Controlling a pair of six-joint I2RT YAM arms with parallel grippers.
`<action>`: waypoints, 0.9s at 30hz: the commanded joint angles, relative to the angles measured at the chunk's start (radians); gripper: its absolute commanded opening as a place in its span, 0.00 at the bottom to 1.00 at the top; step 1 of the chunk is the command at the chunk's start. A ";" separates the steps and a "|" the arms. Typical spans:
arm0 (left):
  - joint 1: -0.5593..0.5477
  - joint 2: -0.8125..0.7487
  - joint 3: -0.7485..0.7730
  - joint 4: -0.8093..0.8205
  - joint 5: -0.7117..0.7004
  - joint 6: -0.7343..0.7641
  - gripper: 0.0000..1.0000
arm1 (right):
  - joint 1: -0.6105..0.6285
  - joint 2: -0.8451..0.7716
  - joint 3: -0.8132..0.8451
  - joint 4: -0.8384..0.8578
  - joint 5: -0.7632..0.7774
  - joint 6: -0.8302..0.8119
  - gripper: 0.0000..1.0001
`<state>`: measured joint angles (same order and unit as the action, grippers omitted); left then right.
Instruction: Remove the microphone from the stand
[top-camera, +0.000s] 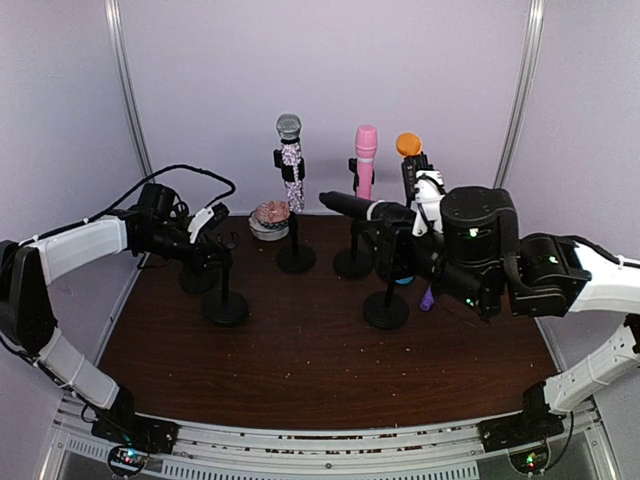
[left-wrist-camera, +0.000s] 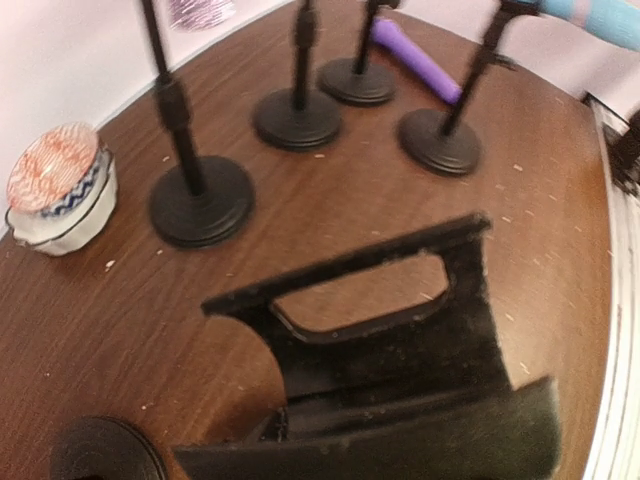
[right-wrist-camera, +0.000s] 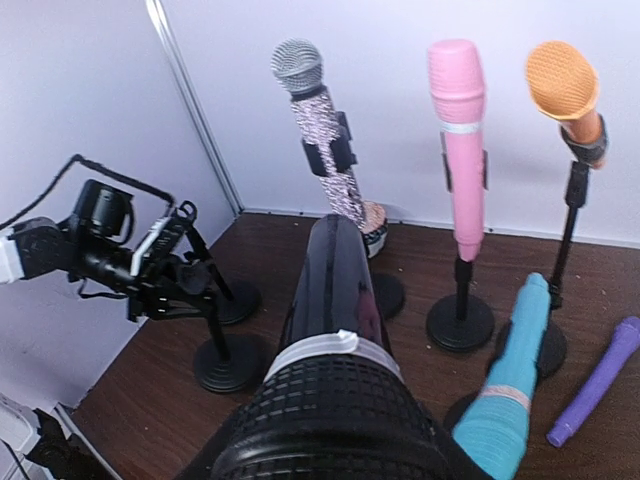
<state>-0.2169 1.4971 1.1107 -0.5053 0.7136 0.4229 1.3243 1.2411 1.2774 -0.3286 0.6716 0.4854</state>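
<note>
We note the brown surface (top-camera: 300, 380) crowded with stands.

Right arm: its claw (top-camera: 412, 215) is clamped on the black microphone (top-camera: 355, 205). The microphone is held level in the air, clear of any stand, with its tail pointing left over the middle stands.

Left arm: its claw (top-camera: 208, 232) has its fingers together at the top of the empty stand (top-camera: 225, 300). We cannot tell whether it pinches the pole. A second bare stand base (top-camera: 198, 278) sits just behind.

Back row, upright in clips: glitter microphone (top-camera: 291, 165), pink microphone (top-camera: 365, 160), orange microphone (top-camera: 407, 145).

Beneath the held microphone, the teal microphone (right-wrist-camera: 510, 380) leans on the nearest stand.

A patterned bowl (top-camera: 269, 218) sits beside the base of the glitter microphone's stand.

The purple microphone (right-wrist-camera: 595, 385) lies flat on the surface, near the teal one.
</note>
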 joint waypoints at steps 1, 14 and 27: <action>0.034 -0.132 -0.030 -0.182 0.143 0.229 0.00 | 0.000 -0.141 -0.081 -0.134 0.129 0.119 0.00; 0.210 -0.202 -0.083 -0.251 0.231 0.405 0.00 | -0.202 -0.253 -0.276 -0.563 0.258 0.523 0.00; 0.299 -0.174 -0.170 -0.139 0.178 0.540 0.18 | -0.641 -0.093 -0.416 -0.212 -0.013 0.141 0.00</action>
<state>0.0467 1.3212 0.9588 -0.7254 0.8703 0.9054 0.7708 1.1282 0.9024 -0.6613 0.7517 0.7467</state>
